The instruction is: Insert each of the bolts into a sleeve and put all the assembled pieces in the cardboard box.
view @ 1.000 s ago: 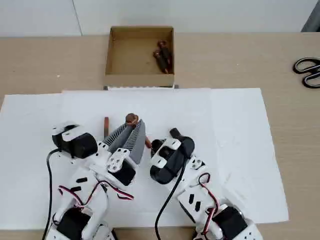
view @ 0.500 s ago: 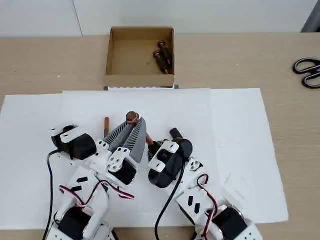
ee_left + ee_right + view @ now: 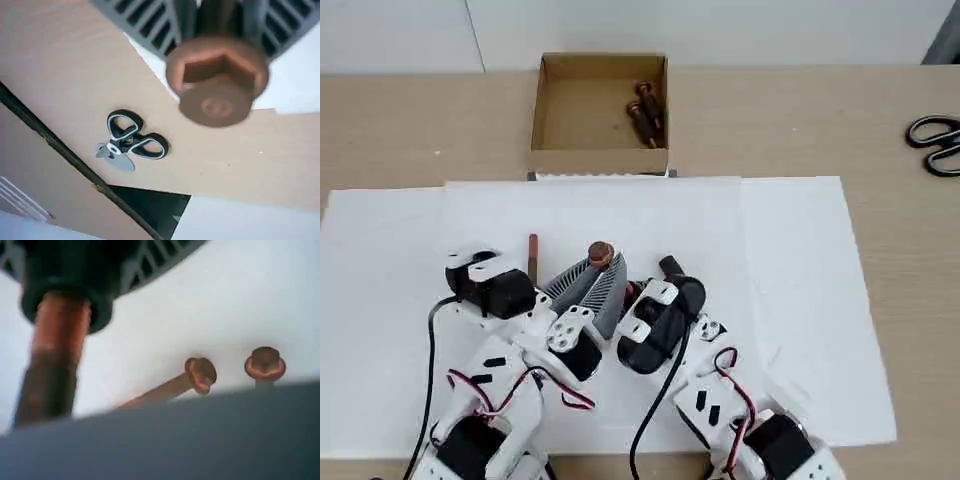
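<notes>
High view: L tool [image 3: 595, 272] clamped on bolt [image 3: 600, 253], head twd 1 o'clock; R tool [image 3: 642, 288], clamped on sleeve [image 3: 50, 360], sits just at bolt's 4 o'clock.

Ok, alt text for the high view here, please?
Two robot arms reach over a white paper sheet; the left gripper clamps a copper-coloured bolt, head up, close beside the right gripper. Behind them a cardboard box holds a few assembled pieces; scissors lie at the table's right edge.
</notes>
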`<state>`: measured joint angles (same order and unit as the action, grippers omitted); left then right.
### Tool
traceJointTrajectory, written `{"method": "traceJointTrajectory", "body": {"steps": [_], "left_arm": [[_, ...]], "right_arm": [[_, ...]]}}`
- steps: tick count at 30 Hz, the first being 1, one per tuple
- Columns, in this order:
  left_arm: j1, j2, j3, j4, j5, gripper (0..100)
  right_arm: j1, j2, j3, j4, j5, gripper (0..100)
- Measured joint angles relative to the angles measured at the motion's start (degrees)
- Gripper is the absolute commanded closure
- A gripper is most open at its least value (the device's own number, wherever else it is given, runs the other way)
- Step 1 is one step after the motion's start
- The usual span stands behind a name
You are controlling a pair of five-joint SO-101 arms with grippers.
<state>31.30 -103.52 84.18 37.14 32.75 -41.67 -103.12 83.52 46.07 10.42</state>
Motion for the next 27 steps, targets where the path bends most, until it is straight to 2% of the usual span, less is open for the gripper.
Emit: {"method": "traceJointTrajectory", "body": {"steps": [8,15,17,22,27], "left_arm": [[1.6,-0.1,-0.1,11.3,-2.3,100],[1.6,-0.3,-0.7,14.2,-5.5,99],[1.7,-0.3,-0.6,14.2,-7.0,95],[1.2,-0.3,-1.1,14.9,-8.9,77],[1.1,0.1,-1.5,16.4,-10.1,78]], "right_arm": [[-0.5,0.1,0.1,0.0,0.0,99.5],[-0.8,0.3,0.8,0.0,0.1,99.5],[-0.8,0.3,0.8,0.0,0.1,99.5],[-0.7,0.3,0.8,0.0,0.1,99.5],[-0.3,0.1,0.5,0.0,0.0,99.5]]}}
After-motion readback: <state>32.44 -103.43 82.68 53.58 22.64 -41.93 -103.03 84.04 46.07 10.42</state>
